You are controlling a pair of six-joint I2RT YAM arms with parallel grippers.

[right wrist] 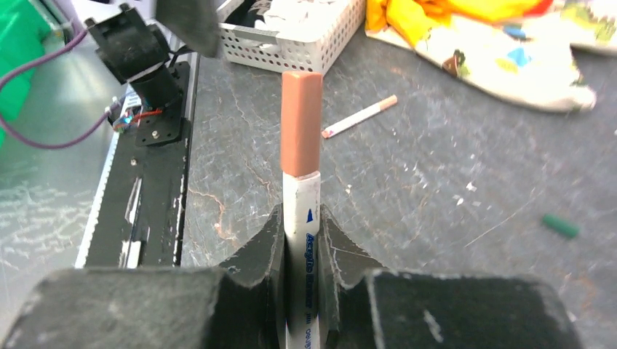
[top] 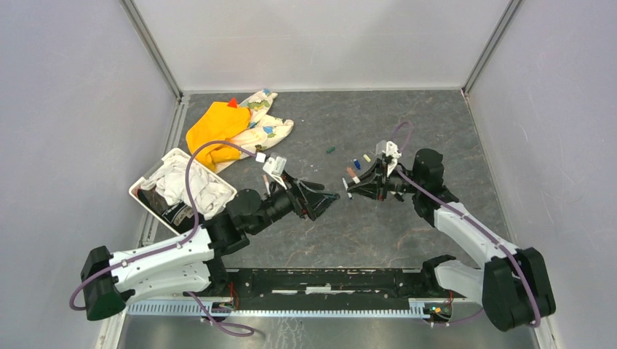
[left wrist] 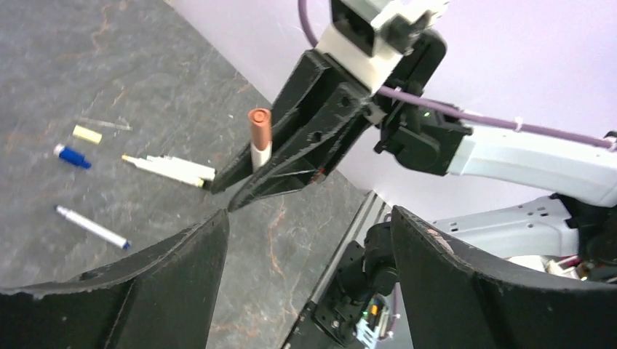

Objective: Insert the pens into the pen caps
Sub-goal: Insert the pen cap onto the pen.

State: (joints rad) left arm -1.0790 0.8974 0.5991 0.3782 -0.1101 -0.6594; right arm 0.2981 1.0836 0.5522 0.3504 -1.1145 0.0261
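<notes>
And here is the right hand point(right wrist: 300, 218), fingers closed tight on a white-barrelled pen point(right wrist: 302, 200), which stands up out of the grip with a brown cap point(right wrist: 301, 123) seated over its tip and blue lettering down its side. Facing it across the middle of the dark desk point(top: 364, 240), the left hand point(left wrist: 309, 212) has its fingers spread wide and grips nothing at all; the white-barrelled pen sits just beyond its fingertips, not between them. Over on the left, the white perforated basket point(right wrist: 291, 51) holds a crumpled white cloth point(top: 193, 182) that fills most of it, with a dark item point(top: 156, 203) tucked in at the near end, too bunched up to name. Just past the basket, out on the desk, an orange cloth point(top: 215, 127) lies overlapping a patterned cloth point(top: 265, 123). Loose on the far side of the right hand there is a cream cap point(left wrist: 87, 134) and a blue cap point(left wrist: 73, 155) close together, and a dark green cap point(top: 330, 150) off on its own toward the cloths. A pale-tipped pen point(left wrist: 167, 169) lies flat near the right hand's fingers, a thinner blue-tipped pen point(left wrist: 91, 227) lies apart from it, and a red-tipped pen point(right wrist: 360, 116) rests on the desk toward the basket.
</notes>
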